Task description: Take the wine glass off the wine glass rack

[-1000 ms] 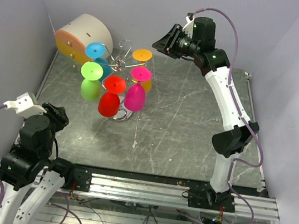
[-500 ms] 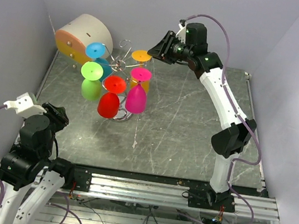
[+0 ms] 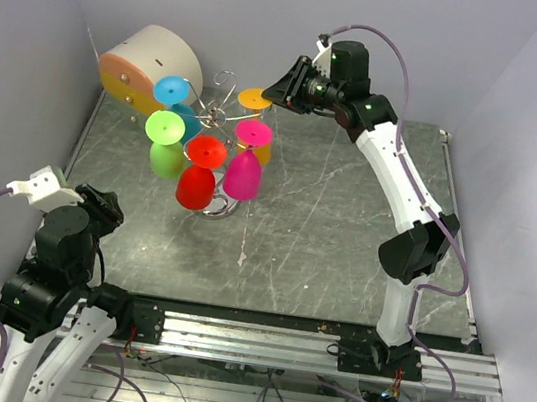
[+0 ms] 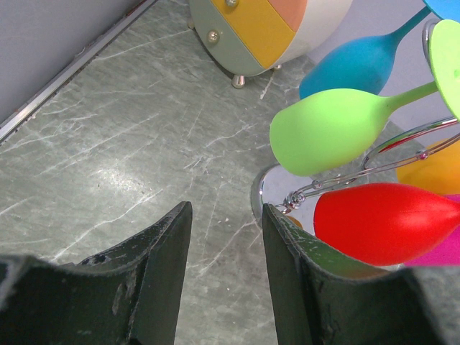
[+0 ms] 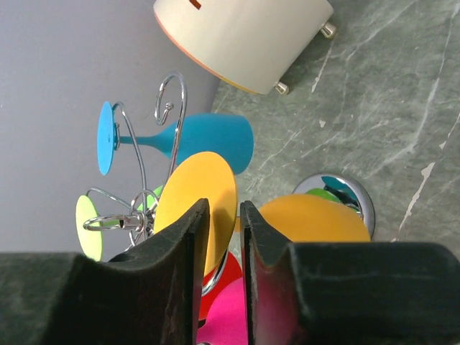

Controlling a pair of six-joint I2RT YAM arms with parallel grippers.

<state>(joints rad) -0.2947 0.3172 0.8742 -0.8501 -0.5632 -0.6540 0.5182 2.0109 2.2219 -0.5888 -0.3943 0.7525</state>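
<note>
Grey veined table (image 3: 345, 233) under everything. At its back left corner, beige-and-orange cylinder (image 3: 153, 62), tipped on its side, small knob feet showing. Just right of that, wire rack (image 5: 363, 205), upright on a mirror base, curled arms at the top. Hung from those arms by the foot, bowl down, five glasses:
- red glass (image 3: 196, 185) nearest the arm bases
- pink glass (image 3: 242, 175) close beside it on the right
- green glass (image 3: 164, 158) on the left
- blue glass (image 3: 172, 92) toward the cylinder
- orange glass (image 3: 254, 99) at the back right, on the rack like the rest

Reaching in from the right at foot height, right gripper (image 5: 224, 205), tips just at the orange foot. Jaws set at a narrow slit, that foot's disc showing through it; cannot tell whether the pads touch it. Low at the near left, well apart from the rack, left gripper (image 4: 226, 208), pointed toward the base and the green and red bowls. Jaws fairly wide, nothing between them but bare table.
</note>
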